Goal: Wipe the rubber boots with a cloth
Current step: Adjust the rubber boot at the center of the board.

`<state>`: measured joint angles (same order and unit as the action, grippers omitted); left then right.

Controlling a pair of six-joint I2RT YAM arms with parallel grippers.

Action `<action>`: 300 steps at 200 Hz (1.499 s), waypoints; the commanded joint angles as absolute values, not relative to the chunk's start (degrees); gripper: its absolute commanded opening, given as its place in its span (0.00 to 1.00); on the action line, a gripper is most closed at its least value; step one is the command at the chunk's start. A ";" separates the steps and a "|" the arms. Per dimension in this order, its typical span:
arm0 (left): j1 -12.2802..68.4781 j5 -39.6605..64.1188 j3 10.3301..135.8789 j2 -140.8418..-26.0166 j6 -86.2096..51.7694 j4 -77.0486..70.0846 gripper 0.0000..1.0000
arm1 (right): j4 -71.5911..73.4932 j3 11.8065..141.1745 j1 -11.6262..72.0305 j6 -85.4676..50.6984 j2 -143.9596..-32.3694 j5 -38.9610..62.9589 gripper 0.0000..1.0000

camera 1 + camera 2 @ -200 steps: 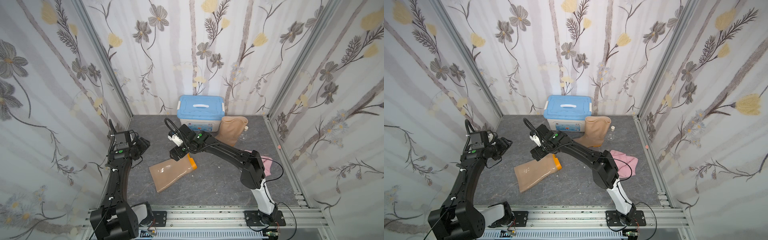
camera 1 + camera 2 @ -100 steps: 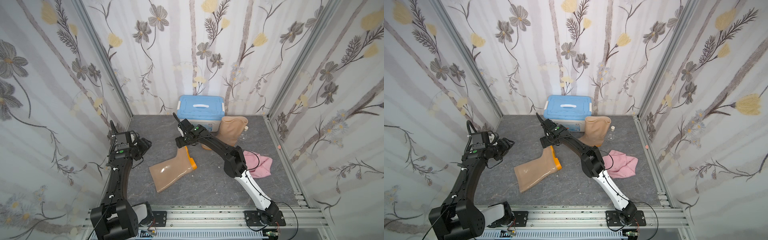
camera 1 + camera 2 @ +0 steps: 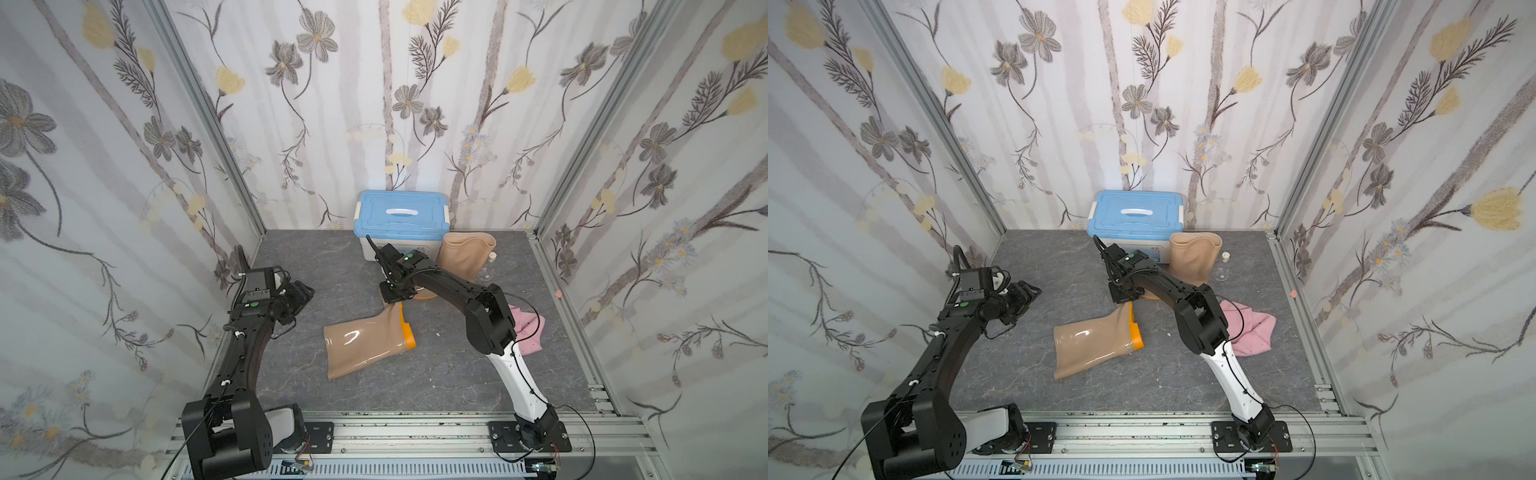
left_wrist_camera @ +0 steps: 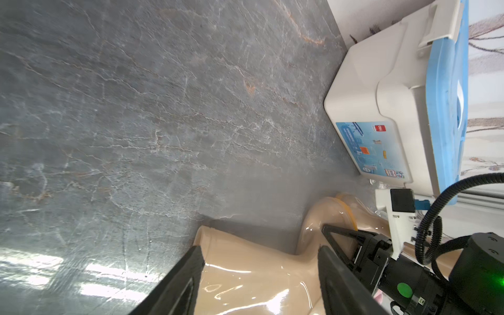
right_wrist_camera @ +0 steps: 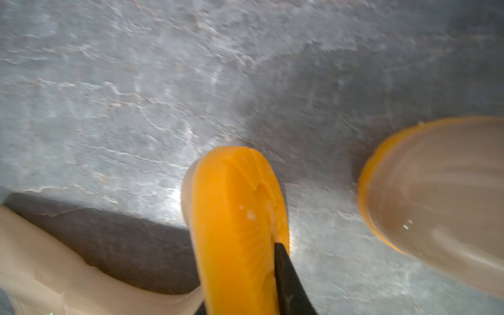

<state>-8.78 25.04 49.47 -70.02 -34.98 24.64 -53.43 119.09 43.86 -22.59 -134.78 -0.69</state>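
**Grey stone floor, right jaws on a lying boot's toe**

Grey veined floor (image 3: 332, 266) inside flowered walls (image 3: 374, 104). Against the back wall, blue-lidded box (image 3: 401, 216). Just beside it, upright boot (image 3: 463, 257), shaft mouth open upward. Mid-floor, lying boot (image 3: 365, 345) on its side, glossy tan shaft toward the left wall, orange sole (image 5: 237, 218) turned toward the upright one; so in both top views. Right gripper (image 3: 395, 296) down at the lying boot's toe and clenched on it. One black finger (image 5: 286, 278) pressed to the sole's edge in the right wrist view, its mate barely in view. Left gripper (image 3: 305, 296) off the floor near the left wall, well apart from both boots, jaws released and spread, holding nothing. Cloth (image 3: 530, 332), pink and crumpled, flat on the floor behind the right arm's elbow, touched by neither gripper.
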 commanded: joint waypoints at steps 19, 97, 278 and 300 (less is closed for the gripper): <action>-6.24 23.74 49.09 -71.83 -36.65 20.16 0.69 | -53.87 109.78 44.30 -26.92 -128.24 -0.06 0.22; -1.41 22.75 48.87 -75.74 -37.62 16.90 0.70 | -46.98 87.10 44.50 -33.21 -113.13 -1.96 0.23; 4.26 18.28 52.41 -78.60 -36.39 19.39 0.70 | -31.48 80.20 35.89 -28.98 -113.83 -8.85 0.22; 4.70 17.89 51.62 -77.98 -35.82 19.25 0.70 | -28.51 75.18 36.97 -29.02 -110.88 -11.53 0.22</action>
<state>4.32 19.03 52.12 -78.63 -37.19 19.09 -32.80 79.07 36.36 -29.71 -112.64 -1.61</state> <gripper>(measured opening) 0.698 0.223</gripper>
